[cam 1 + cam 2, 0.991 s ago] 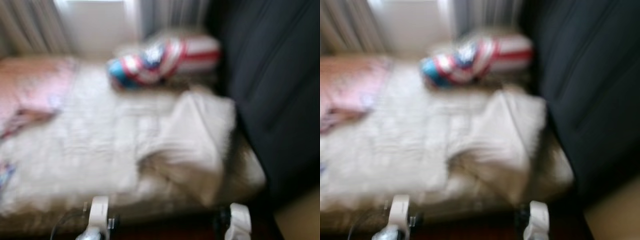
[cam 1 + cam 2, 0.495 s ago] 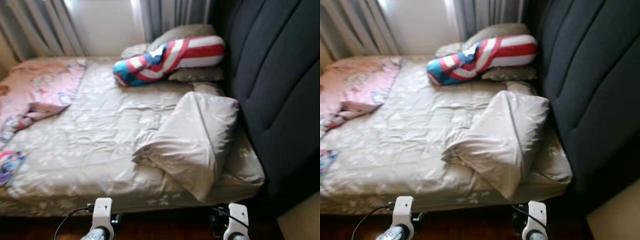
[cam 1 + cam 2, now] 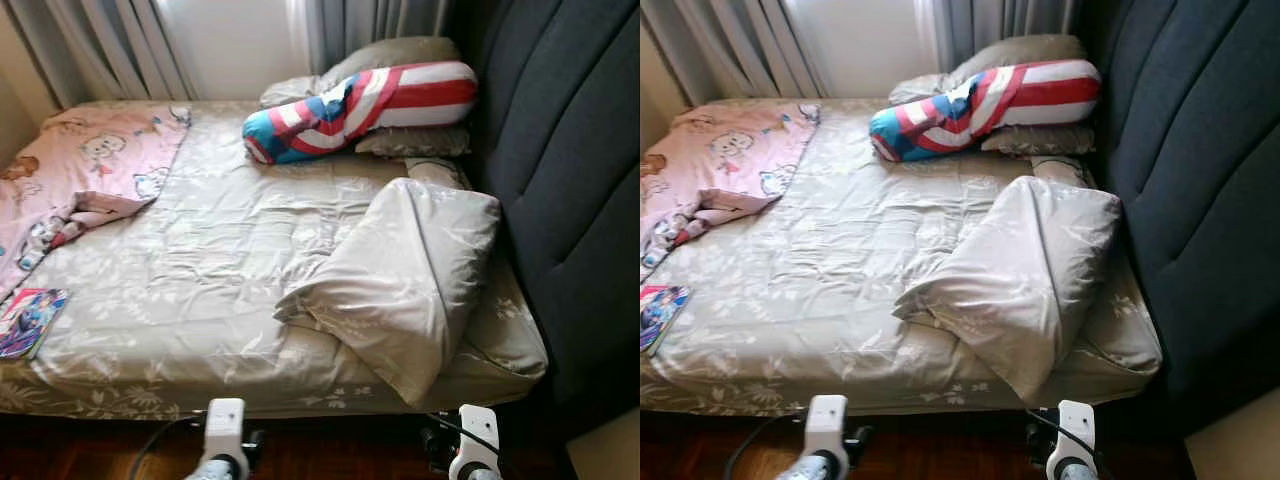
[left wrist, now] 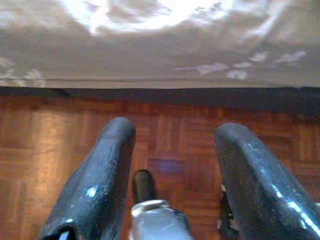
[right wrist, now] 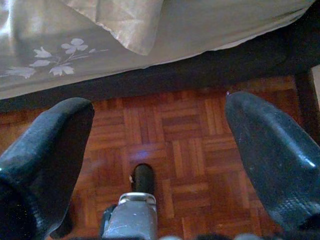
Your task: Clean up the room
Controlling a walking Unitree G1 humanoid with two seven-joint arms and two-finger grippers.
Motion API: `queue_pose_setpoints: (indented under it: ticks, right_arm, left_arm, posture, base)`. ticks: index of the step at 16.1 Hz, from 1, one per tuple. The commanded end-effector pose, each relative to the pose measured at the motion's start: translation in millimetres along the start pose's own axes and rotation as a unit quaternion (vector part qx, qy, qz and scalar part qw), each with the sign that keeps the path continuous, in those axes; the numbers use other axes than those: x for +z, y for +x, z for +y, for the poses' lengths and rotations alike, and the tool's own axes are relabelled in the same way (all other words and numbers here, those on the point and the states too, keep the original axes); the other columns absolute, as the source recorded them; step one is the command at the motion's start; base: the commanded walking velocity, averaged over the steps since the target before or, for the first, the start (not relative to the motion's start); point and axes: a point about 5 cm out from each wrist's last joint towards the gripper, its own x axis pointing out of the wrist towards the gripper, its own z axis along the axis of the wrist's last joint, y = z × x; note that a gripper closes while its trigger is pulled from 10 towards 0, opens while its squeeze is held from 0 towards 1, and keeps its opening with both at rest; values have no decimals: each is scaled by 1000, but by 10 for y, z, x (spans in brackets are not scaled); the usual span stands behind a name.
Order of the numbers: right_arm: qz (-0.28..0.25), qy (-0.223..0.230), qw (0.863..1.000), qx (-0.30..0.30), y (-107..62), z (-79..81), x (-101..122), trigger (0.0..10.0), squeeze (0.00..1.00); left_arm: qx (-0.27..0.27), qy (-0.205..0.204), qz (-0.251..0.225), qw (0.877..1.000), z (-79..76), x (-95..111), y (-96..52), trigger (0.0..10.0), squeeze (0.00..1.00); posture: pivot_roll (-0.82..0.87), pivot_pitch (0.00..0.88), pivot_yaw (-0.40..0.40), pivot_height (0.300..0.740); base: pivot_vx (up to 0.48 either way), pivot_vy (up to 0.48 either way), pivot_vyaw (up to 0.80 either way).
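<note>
Both tools, left tool [image 4: 172, 165] and right tool [image 5: 160, 150], hang spread and empty over the parquet floor [image 5: 170, 130] beside the bed [image 3: 200, 300], apparently the approach step, the next reach likely toward the beige pillow [image 3: 400, 290].

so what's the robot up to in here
Nothing is being handled. The robot stands at the side of a bed with a beige floral sheet, both arms low over the parquet floor. The left gripper and right gripper are open and hold nothing. A beige pillow, a red-white-blue striped bolster, a pink cartoon blanket and a colourful book lie on the bed.
</note>
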Motion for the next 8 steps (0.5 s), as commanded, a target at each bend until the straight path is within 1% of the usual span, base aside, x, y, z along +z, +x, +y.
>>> queue_pose_setpoints:
  ticks: [1,3,5,8]
  right_arm:
    - [-1,0,1000,2,-1,12,-2,10000,0]
    - [-2,0,1000,3,1,15,5,10000,0]
    - [-2,-2,1000,3,2,10,7,10000,0]
    - [-1,-3,1000,4,1,8,5,10000,0]
  left_arm:
    - [7,5,22,1000,-8,-105,-25,10000,0]
    - [4,5,23,1000,-64,-112,-23,10000,0]
    - [8,4,21,1000,-1,-106,-26,10000,0]
    - [10,4,20,1000,16,-102,-27,10000,0]
  posture:
    - [27,13,-9,740]
    - [28,12,-11,740]
    - [28,9,-14,740]
    - [28,9,-15,740]
  base:
    - [247,0,0]
    - [255,0,0]
    - [264,0,0]
    - [279,0,0]
